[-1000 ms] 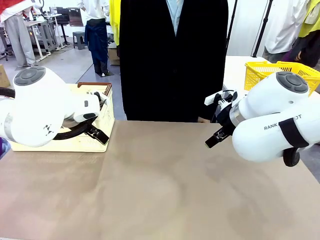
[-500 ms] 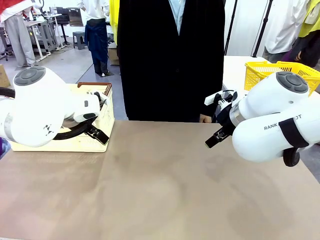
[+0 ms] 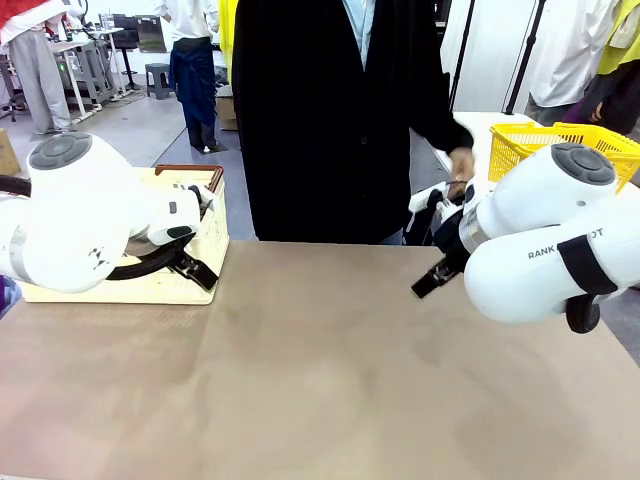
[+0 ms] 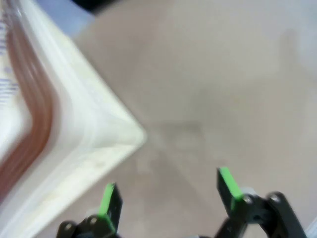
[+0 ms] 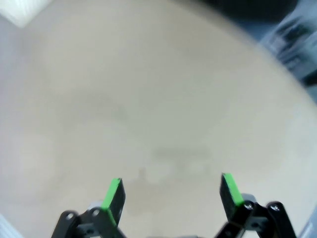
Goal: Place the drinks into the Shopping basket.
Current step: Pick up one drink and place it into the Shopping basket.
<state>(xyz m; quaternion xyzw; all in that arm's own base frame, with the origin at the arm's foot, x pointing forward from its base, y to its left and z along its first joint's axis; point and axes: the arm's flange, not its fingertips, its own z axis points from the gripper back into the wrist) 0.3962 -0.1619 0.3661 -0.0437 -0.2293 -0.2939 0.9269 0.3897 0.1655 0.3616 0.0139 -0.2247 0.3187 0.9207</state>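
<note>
The drinks are out of view. The Shopping basket (image 3: 205, 240), cream-white with a brown rim, stands at the table's far left, half hidden behind my left arm. Its corner (image 4: 74, 148) fills the left of the left wrist view. My left gripper (image 3: 197, 268) hangs open right by that corner, with nothing between its green pads (image 4: 169, 191). On the right side, my right gripper (image 3: 430, 280) hovers open over bare table, also holding nothing (image 5: 172, 191). The person's hand (image 3: 462, 162) is raised behind my right arm.
A person in a black coat (image 3: 340, 120) stands at the far edge, in the middle. A yellow mesh basket (image 3: 530, 145) sits on a white table at the back right. The tan tabletop (image 3: 320, 380) stretches between the arms.
The person's hand has risen from the table's far edge up toward the yellow basket. Both arms have stayed where they were, grippers open.
</note>
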